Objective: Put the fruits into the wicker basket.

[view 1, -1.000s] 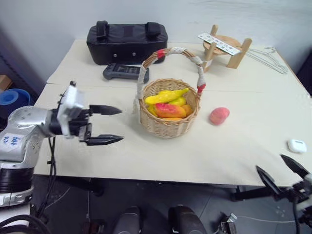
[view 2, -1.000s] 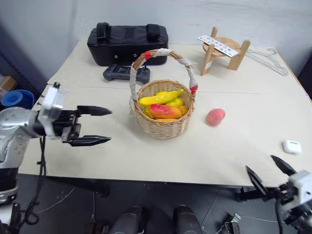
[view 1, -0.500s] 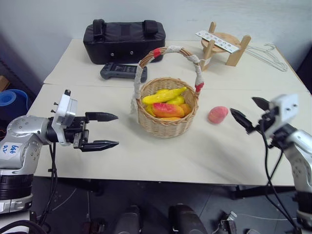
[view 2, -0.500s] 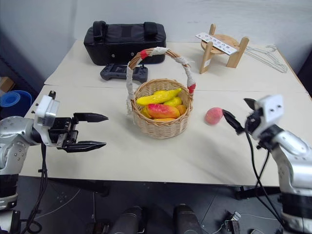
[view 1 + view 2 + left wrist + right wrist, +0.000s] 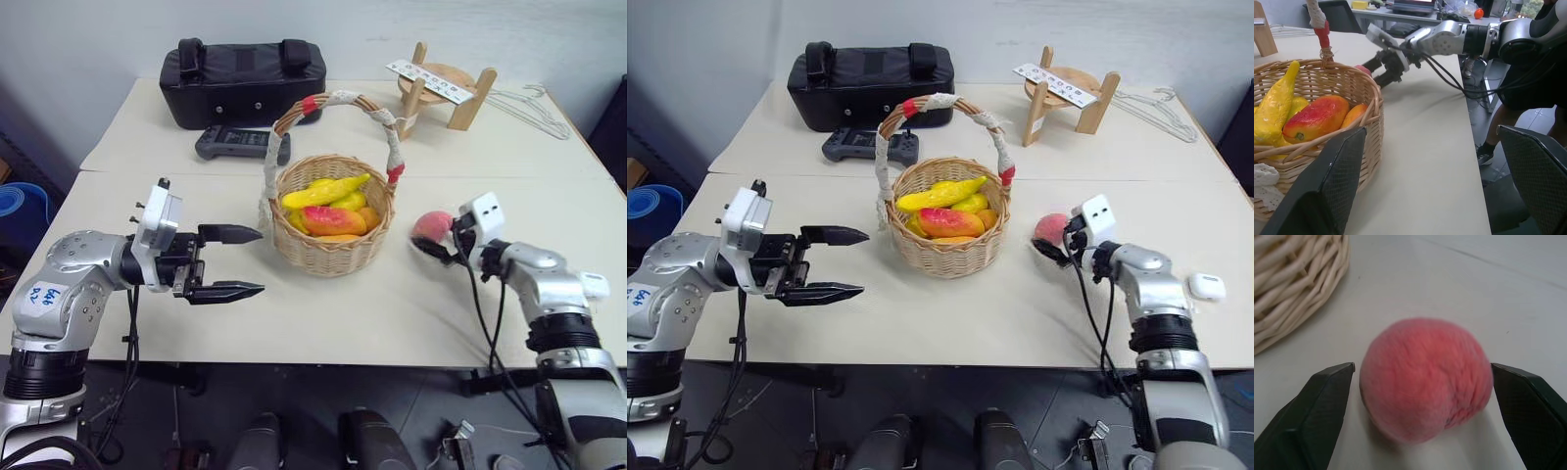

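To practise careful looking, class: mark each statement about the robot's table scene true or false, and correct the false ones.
1. The peach lies on the table between the right gripper's open fingers. True.
2. The banana lies on the table beside the wicker basket. False: it is inside the basket.
3. The left gripper holds the mango. False: it is open and empty, apart from the basket.
4. A black bag stands behind the basket. True.

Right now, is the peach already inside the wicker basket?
No, the peach sits on the table beside the wicker basket, between the right end effector's open fingers.
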